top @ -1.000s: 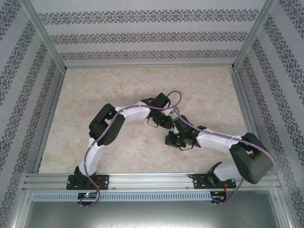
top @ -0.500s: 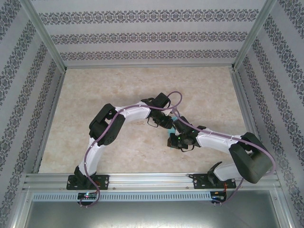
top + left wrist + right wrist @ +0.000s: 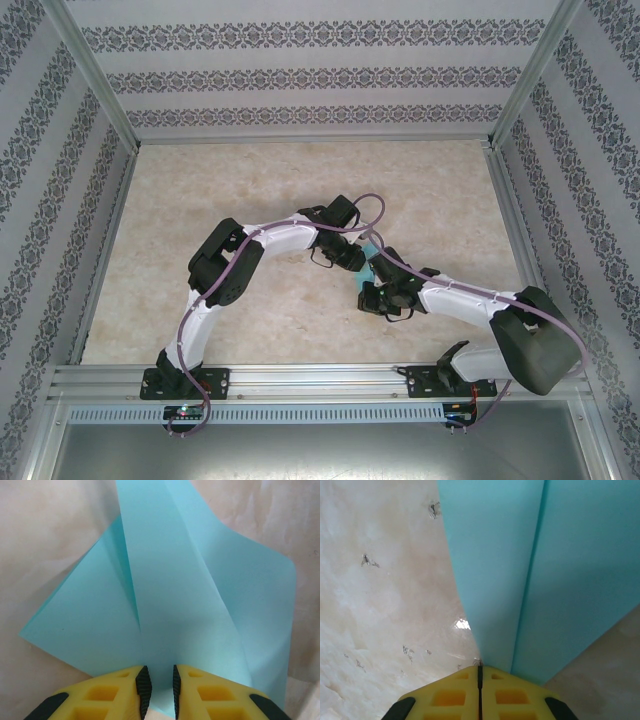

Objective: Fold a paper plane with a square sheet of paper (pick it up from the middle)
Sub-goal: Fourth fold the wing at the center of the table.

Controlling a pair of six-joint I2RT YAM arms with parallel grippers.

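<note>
The square sheet of paper [image 3: 175, 605] is light turquoise and partly folded, with a long raised band down its middle and flaps spread to both sides. It lies on the table between the two arms, and a sliver of it [image 3: 373, 262] peeks out between the grippers. My left gripper [image 3: 159, 680] [image 3: 352, 262] stands over the near end of the band, its black pads a narrow gap apart with paper showing through. My right gripper [image 3: 480, 667] [image 3: 370, 290] is shut, its tips at the paper's [image 3: 570, 555] left edge. A crease runs under its right finger.
The pale marbled table [image 3: 250, 190] is boxed in by patterned walls and aluminium posts. A metal rail [image 3: 320, 378] with both arm bases runs along the near edge. The two arms meet close together near the table's middle.
My right gripper has slid a little to the right and toward the near edge, along the paper. The left arm has stayed put.
</note>
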